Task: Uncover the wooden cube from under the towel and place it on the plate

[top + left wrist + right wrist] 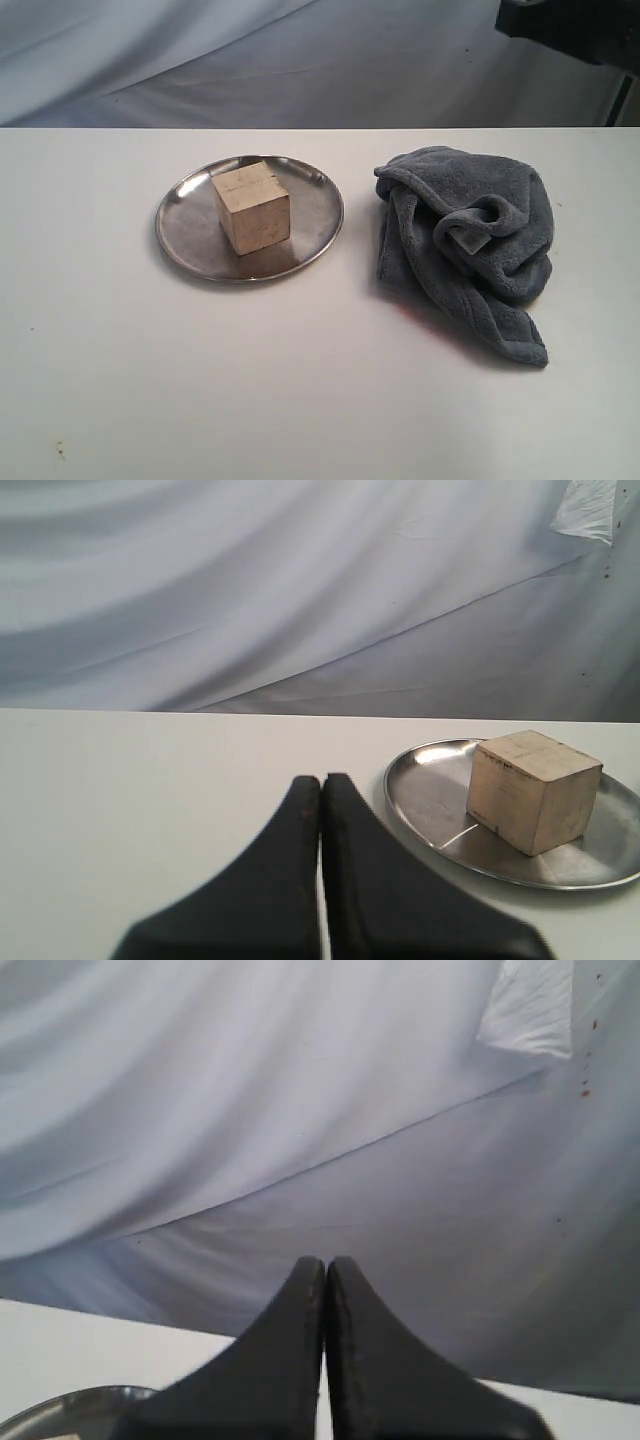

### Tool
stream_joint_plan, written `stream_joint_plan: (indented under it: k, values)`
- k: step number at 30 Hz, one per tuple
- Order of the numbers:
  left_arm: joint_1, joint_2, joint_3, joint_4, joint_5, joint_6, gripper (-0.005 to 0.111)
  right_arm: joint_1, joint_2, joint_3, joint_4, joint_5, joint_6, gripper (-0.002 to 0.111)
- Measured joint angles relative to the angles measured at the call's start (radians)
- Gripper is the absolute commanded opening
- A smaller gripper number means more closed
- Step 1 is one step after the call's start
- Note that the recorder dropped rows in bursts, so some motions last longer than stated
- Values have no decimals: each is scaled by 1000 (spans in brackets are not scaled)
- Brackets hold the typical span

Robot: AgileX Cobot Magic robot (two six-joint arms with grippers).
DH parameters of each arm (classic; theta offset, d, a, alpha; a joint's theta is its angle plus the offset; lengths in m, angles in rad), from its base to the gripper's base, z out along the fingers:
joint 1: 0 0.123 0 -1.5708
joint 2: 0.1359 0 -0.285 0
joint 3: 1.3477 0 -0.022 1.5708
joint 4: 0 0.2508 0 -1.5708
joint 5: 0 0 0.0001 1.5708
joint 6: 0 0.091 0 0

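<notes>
Exterior view: you see the pale light-brown wooden cube (252,206) standing uncovered on the flat middle of the round shiny silver metal plate (185,225), left of centre in the frame, with one corner turned toward the camera. The blue-grey fluffy terry towel (500,200) lies crumpled in a heap right of centre, near the plate but not touching it. Its small white label (463,238) shows among the folds. Left wrist view: your left gripper (321,780) has its dark fingers pressed together on nothing, above the white table (300,390), with cube and plate at the lower right of that frame. Right wrist view: your right gripper (326,1262) is likewise pressed together and empty, and only the plate's rim shows, at the lower left corner. Judged from this, both steps look done, the cube uncovered and set on the plate, and nothing appears left. Count: one cube, one plate, one towel, two grippers.
</notes>
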Motion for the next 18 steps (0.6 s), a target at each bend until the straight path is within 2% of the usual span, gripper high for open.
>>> stream_joint_plan:
  k: [9, 18]
  values:
    - [0, 0, 0, 0, 0, 0, 1, -147, -160, 129, 58, -204, -44, 0]
    - [0, 0, 0, 0, 0, 0, 1, -155, -310, 158, 118, -210, -189, 0]
